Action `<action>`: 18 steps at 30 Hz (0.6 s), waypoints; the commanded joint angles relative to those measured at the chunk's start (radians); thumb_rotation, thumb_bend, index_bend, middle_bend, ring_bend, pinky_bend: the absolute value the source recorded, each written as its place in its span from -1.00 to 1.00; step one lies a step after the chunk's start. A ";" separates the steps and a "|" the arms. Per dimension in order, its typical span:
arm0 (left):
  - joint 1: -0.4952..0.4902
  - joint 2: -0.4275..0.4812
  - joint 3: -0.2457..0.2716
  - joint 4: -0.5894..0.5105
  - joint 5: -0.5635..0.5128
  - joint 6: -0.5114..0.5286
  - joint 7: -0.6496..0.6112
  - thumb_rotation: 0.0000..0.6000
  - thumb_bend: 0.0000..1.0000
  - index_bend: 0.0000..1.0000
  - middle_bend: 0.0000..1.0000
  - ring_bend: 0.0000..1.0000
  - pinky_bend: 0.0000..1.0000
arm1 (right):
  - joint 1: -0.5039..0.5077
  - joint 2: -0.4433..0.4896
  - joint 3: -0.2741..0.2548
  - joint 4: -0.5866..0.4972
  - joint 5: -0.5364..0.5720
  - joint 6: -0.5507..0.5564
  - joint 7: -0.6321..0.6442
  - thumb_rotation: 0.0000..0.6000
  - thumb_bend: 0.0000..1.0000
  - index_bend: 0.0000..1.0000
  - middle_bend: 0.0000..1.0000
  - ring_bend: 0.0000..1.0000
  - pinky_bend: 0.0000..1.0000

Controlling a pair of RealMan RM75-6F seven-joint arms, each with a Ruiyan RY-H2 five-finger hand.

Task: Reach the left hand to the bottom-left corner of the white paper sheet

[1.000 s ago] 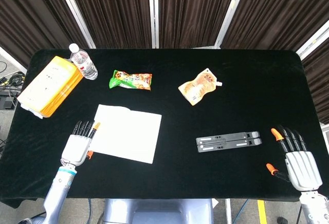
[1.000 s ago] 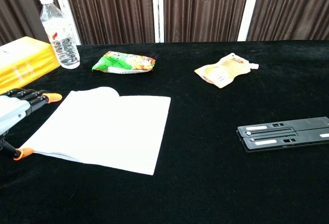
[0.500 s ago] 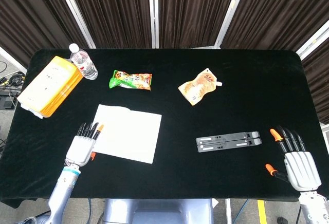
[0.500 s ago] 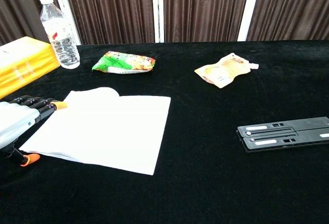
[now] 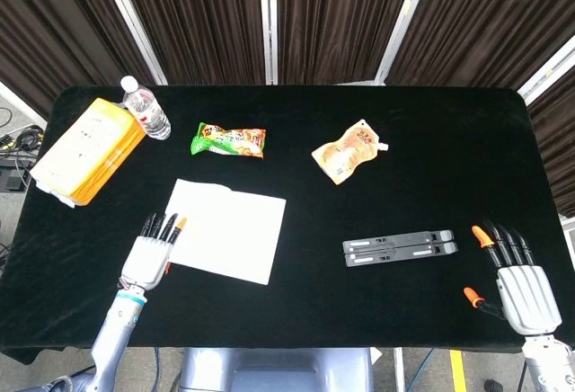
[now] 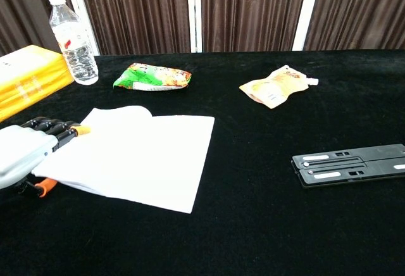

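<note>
Now the white paper sheet (image 5: 229, 233) is seen lying flat on the black bench (image 5: 359, 320), and every other place is given from it. At its bottom-left corner the left robot hand (image 5: 148, 259) is found, palm down with the fingers stretched forward and close together; nothing is grasped, and the orange-tipped fingers (image 6: 81, 130) are laid along the sheet's left edge, over or against the paper, though actual contact cannot be made out. In the chest view the same left robot hand (image 6: 22, 152) is shown low at the sheet's near-left corner, where the paper's edge is slightly raised, with an orange thumb tip just below that corner. Behind the sheet, a green snack packet (image 5: 228, 141) is placed near its far edge. Further behind and to the left, a clear water bottle (image 5: 145, 109) is stood upright, touching or just beside a yellow package (image 5: 90, 149) that lies left of the sheet's far corner. An orange spouted pouch (image 5: 346, 157) is set behind and to the right of the sheet. A black flat folded stand (image 5: 400, 248) is laid to the right of the sheet, level with its near edge. Well apart to the right of the sheet, near the bench's front right corner, the right robot hand (image 5: 517, 280) is held released, fingers spread and empty.
</note>
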 commanded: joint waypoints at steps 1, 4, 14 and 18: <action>0.000 0.003 0.007 -0.004 0.030 0.029 -0.014 1.00 0.13 -1.00 -1.00 -1.00 -1.00 | 0.000 0.000 -0.001 0.000 0.000 -0.001 -0.001 1.00 -0.86 -1.00 -1.00 -1.00 -1.00; 0.002 0.009 0.014 -0.014 0.068 0.062 -0.028 1.00 0.13 -1.00 -1.00 -1.00 -1.00 | 0.000 0.000 -0.001 -0.001 -0.002 0.000 -0.002 1.00 -0.86 -1.00 -1.00 -1.00 -1.00; -0.023 0.005 0.012 -0.024 0.169 0.126 -0.040 1.00 0.13 -1.00 -1.00 -1.00 -1.00 | -0.001 0.000 -0.001 -0.004 -0.001 0.000 -0.002 1.00 -0.87 -1.00 -1.00 -1.00 -1.00; -0.047 -0.005 0.005 -0.035 0.220 0.144 -0.038 1.00 0.12 -1.00 -1.00 -1.00 -1.00 | -0.001 0.001 0.000 -0.005 0.001 0.001 0.001 1.00 -0.87 -1.00 -1.00 -1.00 -1.00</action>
